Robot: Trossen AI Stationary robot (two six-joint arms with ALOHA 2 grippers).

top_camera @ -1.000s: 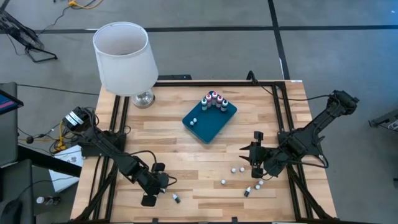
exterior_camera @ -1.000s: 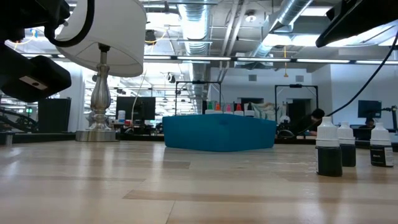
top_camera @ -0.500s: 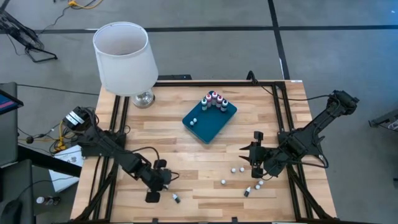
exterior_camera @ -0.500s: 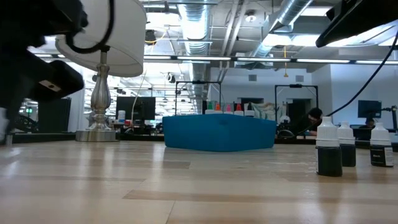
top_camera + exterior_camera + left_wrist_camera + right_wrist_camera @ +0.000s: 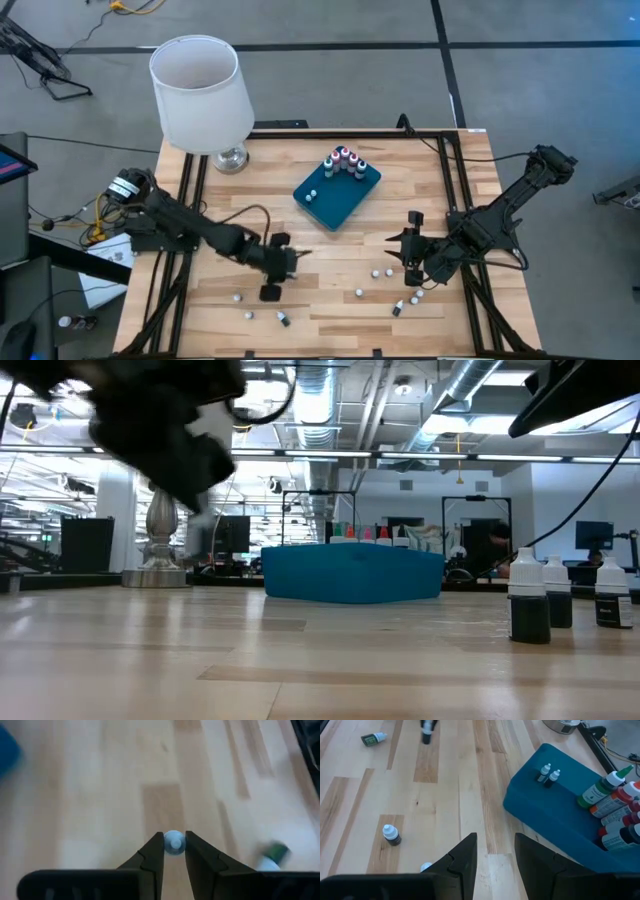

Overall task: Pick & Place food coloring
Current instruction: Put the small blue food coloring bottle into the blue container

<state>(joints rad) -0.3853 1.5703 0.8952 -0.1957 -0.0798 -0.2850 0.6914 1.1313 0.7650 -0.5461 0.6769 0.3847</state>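
The food coloring is a set of tiny bottles. Several stand on the teal tray (image 5: 337,192), tall red- and green-topped ones at its far end (image 5: 345,162). Loose ones dot the table's near right (image 5: 377,272) and near left (image 5: 250,315). My left gripper (image 5: 272,288) (image 5: 174,851) hangs over the table's near middle, shut on one white-capped bottle. My right gripper (image 5: 410,262) (image 5: 495,855) is open above the near-right bottles and touches none of them. My left gripper pinches one small bottle between its two fingertips, one finger on each side just below the white cap (image 5: 173,842). The fingers come from above, pointing down. I look down on the cap, so the bottle's body is hidden. In the low view nothing below the gripper reaches the table.
A lamp with a white shade (image 5: 200,92) stands at the far left corner on a silver base (image 5: 231,158). One bottle lies on its side near the front edge (image 5: 283,319) (image 5: 270,857). Bare wood lies between the tray and the loose bottles.
My left gripper has moved from the near left corner toward the right and the far edge, closing on the tray. In the low view it has swung in from the left, above the table. Two bottles that the arm covered now show at the near left.
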